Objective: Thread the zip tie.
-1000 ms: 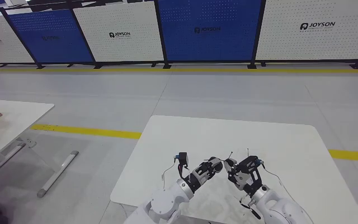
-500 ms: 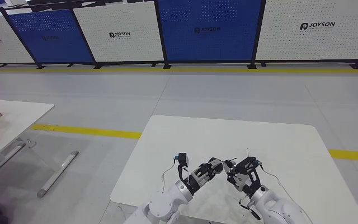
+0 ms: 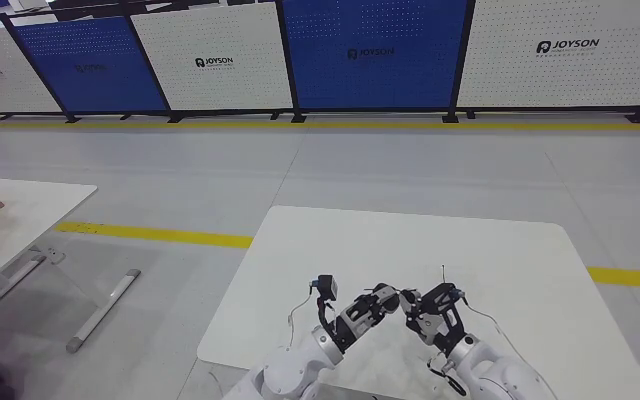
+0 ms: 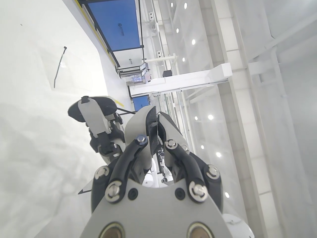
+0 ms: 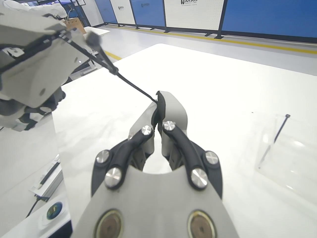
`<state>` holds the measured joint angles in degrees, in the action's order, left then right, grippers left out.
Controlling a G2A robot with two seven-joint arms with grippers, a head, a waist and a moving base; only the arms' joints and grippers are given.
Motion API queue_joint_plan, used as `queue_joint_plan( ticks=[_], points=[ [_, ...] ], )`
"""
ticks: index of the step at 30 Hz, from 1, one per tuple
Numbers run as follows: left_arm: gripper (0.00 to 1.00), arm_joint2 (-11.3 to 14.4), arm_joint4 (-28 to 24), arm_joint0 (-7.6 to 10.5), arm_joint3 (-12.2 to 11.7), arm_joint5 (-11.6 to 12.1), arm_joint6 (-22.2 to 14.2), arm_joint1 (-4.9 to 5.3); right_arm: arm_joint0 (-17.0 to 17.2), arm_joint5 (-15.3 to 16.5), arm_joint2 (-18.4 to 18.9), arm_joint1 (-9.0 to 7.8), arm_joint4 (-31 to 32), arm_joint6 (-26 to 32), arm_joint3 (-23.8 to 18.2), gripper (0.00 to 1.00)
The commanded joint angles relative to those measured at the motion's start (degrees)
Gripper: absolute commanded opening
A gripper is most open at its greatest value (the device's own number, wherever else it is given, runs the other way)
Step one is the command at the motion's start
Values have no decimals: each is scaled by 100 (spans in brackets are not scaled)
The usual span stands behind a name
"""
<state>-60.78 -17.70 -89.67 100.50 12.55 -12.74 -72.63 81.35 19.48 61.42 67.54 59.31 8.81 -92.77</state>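
A black zip tie (image 5: 131, 84) stretches taut between my two grippers above the near part of the white table (image 3: 400, 240). My right gripper (image 5: 157, 102) is shut on one end of it. The strap runs to my left gripper (image 5: 63, 34), where a dark lump (image 5: 94, 39) of the tie stands out; whether the tail sits in the head I cannot tell. In the left wrist view my left gripper (image 4: 156, 122) is shut, with a right finger (image 4: 89, 110) just beyond. From above, the left gripper (image 3: 392, 294) and right gripper (image 3: 410, 305) nearly touch.
A spare black zip tie (image 5: 279, 130) lies on a clear plastic sheet (image 5: 284, 154) on the table beyond the right arm, also visible as the spare tie (image 4: 59, 65). The table's near edge lies close under both arms. Blue and white panels stand far behind.
Both arms have shifted slightly toward the table's near edge, and the grippers have drawn a little closer together. Both stay shut.
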Motion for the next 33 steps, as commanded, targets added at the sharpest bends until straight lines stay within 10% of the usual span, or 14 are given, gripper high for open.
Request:
queue_joint_plan(
  ticks=[1, 28, 30, 33],
  points=[
    [0, -2, -8, -16, 19, 18, -12, 5, -1, 0, -9, -3, 11, 13, 4, 0],
    [0, -122, -58, -249, 256, 157, -44, 86, -5, 0, -39, 1, 90, 13, 41, 0],
    [0, -105, -13, -210, 228, 91, 108, 77, 6, 0, -31, 0, 45, -20, 35, 100],
    [0, -51, 53, -121, 147, 2, 266, 61, 51, 0, 30, -7, -79, -154, 8, 100]
  ],
)
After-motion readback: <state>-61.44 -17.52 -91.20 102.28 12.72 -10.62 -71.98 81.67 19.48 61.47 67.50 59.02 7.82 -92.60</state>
